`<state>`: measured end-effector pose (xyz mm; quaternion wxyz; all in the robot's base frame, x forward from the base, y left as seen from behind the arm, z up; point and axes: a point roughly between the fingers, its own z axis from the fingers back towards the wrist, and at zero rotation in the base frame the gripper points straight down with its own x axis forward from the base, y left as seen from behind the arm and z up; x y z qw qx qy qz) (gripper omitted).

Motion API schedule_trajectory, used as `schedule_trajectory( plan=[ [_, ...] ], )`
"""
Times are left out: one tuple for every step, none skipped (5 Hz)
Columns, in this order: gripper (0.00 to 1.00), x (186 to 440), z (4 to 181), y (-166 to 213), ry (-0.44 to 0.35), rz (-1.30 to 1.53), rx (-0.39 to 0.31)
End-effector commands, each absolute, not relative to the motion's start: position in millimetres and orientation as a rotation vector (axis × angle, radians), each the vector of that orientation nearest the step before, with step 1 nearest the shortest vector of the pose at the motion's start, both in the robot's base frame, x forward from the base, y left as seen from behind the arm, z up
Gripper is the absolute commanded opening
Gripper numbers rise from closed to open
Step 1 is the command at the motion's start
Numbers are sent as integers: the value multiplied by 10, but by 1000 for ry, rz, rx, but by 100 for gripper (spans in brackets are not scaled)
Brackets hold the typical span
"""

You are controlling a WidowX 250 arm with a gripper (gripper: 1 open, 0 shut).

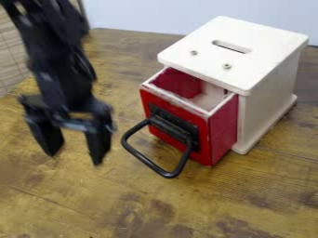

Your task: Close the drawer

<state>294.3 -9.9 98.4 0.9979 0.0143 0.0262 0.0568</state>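
Note:
The red drawer [192, 121] stands pulled partway out of the cream-white cabinet [255, 65], its inside showing at the top. Its black loop handle [155, 149] sticks out forward above the wooden table. My black gripper [74, 141] hangs open to the left of the handle, fingers pointing down, with nothing between them. The right finger [100, 139] is close to the handle's left end but apart from it. The arm is blurred with motion.
The wooden table [187, 209] spreads in front of and to the left of the cabinet. A pale wall runs along the back. The cabinet top has a slot and two small screws.

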Motion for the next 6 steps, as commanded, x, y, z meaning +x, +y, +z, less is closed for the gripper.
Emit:
schedule_trajectory(
  plan=[
    [100, 3146, 750, -205, 15, 139, 80],
    [100, 3296, 616, -310, 36, 181, 112],
    [100, 3465, 619, -344, 29, 234, 121],
    [100, 3487, 688, -287, 29, 210, 125],
    [100, 3538, 763, -212, 22, 186, 128],
    [100, 3598, 709, -115, 15, 172, 130]
  ],
)
